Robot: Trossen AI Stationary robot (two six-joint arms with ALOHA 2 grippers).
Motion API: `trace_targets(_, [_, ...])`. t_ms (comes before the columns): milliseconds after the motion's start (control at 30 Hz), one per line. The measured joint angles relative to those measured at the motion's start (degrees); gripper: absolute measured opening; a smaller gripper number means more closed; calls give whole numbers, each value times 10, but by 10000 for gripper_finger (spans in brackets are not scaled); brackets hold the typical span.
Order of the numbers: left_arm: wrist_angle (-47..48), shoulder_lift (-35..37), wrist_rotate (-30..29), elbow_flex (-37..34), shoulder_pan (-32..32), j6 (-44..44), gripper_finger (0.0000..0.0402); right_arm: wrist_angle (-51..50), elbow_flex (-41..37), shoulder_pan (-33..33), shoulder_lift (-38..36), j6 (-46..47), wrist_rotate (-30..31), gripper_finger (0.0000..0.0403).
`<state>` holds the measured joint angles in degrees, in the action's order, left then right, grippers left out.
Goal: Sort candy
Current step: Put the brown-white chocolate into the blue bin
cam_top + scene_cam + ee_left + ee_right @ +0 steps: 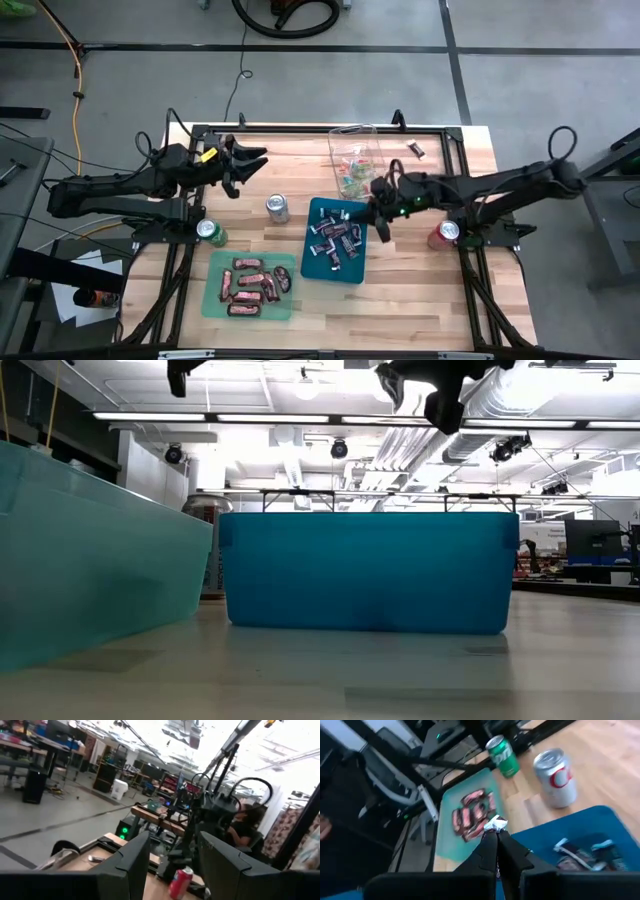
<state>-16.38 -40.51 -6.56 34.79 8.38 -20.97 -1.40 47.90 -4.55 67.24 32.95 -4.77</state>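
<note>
My right wrist view shows what the overhead cannot — a small silver-wrapped candy (495, 824) pinched at the tips of my right gripper (496, 836), above the blue tray (313, 268) of dark pieces. My left gripper (252, 158) hangs part open and empty over bare wood, at the table's (420, 300) back left. Red-brown bars (254, 284) fill the green tray (211, 300); the clear bin (340, 140) holds bright sweets. Cans stand around — silver (277, 208), green (210, 231), red (445, 234).
</note>
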Motion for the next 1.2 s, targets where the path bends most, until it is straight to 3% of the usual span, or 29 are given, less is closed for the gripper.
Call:
trace_targets(133, [-1,0,-2,0,0,-25,152,-24,19,-26,22,-26,-9,0])
trace_targets(300, [-2,0,-6,0,0,-34,152,-232,149,-39,107,-221,-33,0])
trace_targets(433, [-2,0,-22,0,-1,-54,152,-315,229,-31,188,-339,-61,0])
trace_targets(567, [-2,0,-23,0,-1,-54,152,-322,252,-30,260,-393,-92,0])
trace_targets(833, [-2,0,-23,0,-2,-54,152,-323,254,-51,364,-496,-87,0])
trace_targets(1200, [-2,0,-22,0,-2,-54,152,-300,254,-54,427,-462,-65,4])
